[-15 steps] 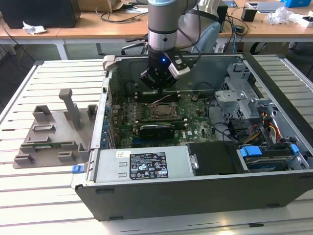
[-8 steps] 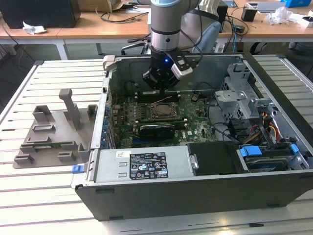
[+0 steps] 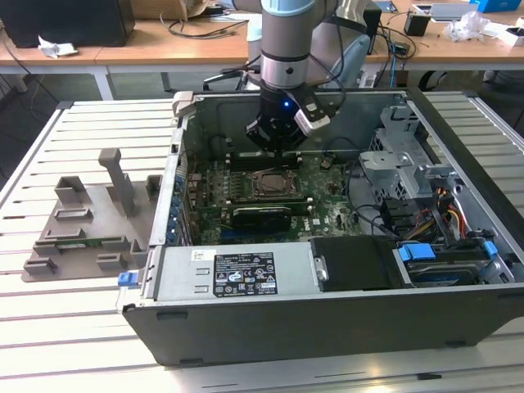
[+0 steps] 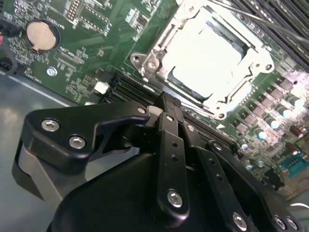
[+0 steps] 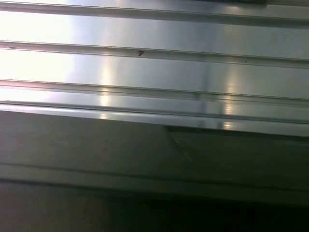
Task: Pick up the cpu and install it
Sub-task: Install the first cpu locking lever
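Exterior view: gripper (image 3: 277, 147) hangs just above the motherboard socket (image 3: 271, 183) inside the open computer case (image 3: 327, 319). Second wrist view: cpu (image 4: 208, 59) lies seated within that socket's metal frame; gripper fingers (image 4: 170, 126) pressed together, holding nothing.

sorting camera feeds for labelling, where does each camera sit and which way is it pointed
Exterior view: off the arm, raised, looking down into the open computer case on the slatted table; the arm and gripper hang above the motherboard.
Second wrist view: on the arm, looking past the black gripper at the cpu lying in the socket.
First wrist view: on the arm, facing ribbed metal.
Shared: exterior and second wrist views both show gripper, socket and motherboard.
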Controlling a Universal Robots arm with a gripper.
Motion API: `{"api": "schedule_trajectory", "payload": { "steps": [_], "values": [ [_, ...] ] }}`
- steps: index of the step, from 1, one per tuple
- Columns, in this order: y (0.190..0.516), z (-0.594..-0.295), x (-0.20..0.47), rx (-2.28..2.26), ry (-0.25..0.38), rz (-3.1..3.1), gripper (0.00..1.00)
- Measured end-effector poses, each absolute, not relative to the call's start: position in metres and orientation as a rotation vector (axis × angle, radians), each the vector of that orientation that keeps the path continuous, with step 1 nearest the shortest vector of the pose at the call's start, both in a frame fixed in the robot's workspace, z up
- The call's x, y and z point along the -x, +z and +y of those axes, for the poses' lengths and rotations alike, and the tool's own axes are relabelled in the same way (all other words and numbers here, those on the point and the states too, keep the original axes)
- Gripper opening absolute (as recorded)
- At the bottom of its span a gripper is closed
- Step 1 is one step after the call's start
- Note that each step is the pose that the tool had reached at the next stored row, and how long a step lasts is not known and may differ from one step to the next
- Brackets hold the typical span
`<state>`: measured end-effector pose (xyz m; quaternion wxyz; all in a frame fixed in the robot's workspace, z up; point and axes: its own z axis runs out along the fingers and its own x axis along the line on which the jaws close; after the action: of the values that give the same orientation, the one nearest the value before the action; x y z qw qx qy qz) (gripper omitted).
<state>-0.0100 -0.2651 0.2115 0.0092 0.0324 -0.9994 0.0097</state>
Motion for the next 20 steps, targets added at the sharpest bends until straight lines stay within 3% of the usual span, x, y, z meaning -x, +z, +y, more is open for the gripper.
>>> {"api": "schedule_trajectory", "payload": {
  "steps": [20],
  "values": [
    [0.2,-0.273,-0.001,-0.101,0.047,-3.118,0.11]
  ]
}}
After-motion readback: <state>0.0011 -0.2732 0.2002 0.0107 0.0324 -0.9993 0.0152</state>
